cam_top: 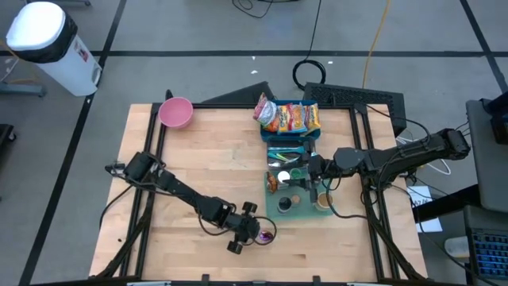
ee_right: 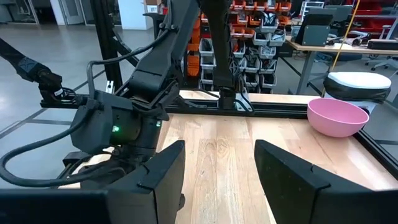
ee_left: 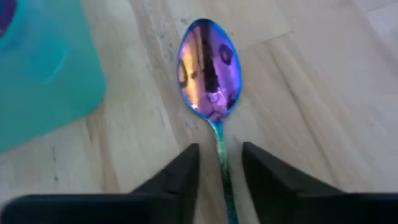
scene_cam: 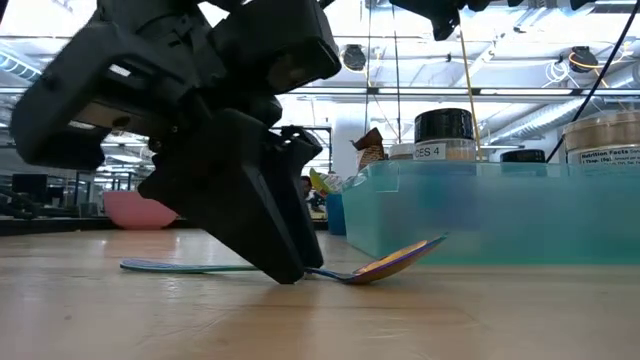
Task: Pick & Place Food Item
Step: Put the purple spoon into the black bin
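An iridescent purple-blue spoon (ee_left: 208,68) lies flat on the wooden table near its front edge, just in front of a teal tray (ee_left: 43,68). My left gripper (ee_left: 221,152) slants down over the spoon's handle (ee_left: 219,140) and is open. One finger stands on each side of the handle, with a gap showing on both sides. In the low view its fingertips (scene_cam: 285,270) reach down to the table beside the spoon (scene_cam: 395,262). My right gripper (ee_right: 217,180) hovers open and level above the tray (cam_top: 298,213), holding nothing. Snack packets (cam_top: 290,117) sit in a blue bin at the far edge.
The teal tray holds several jars (scene_cam: 443,135) and stands close to the spoon's bowl end. A pink bowl (cam_top: 175,112) sits at the table's far left corner. Bare wood lies to the left of and behind my left arm (cam_top: 186,195).
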Available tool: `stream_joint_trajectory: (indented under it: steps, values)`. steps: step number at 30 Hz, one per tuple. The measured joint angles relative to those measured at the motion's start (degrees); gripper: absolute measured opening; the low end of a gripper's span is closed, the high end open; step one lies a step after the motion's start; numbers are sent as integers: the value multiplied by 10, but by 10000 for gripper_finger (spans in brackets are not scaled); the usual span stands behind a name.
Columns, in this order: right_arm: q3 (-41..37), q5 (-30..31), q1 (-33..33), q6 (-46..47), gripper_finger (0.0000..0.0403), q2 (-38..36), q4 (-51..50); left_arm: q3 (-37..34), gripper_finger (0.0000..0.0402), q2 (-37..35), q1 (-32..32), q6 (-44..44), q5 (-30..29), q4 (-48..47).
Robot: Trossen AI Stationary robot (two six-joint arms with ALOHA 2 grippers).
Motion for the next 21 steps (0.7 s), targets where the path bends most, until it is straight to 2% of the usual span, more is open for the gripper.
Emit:
stream_joint_trajectory:
  steps: [5, 9, 12, 17, 21]
  values:
    - [0, 0, 0, 0, 185, 0, 1, -3, 20, 0, 0, -31, 6, -14]
    - [0, 0, 0, 10, 185, 0, 2, -4, 13, -1, -5, -36, 0, -16]
    - [0, 0, 0, 14, 185, 0, 2, -6, 7, -26, -18, -24, -27, -39]
    - [0, 0, 0, 15, 185, 0, 2, -15, 5, -98, -45, -30, -123, -156]
    - [-2, 0, 0, 31, 185, 0, 6, -10, 3, -166, -69, -56, -266, -213]
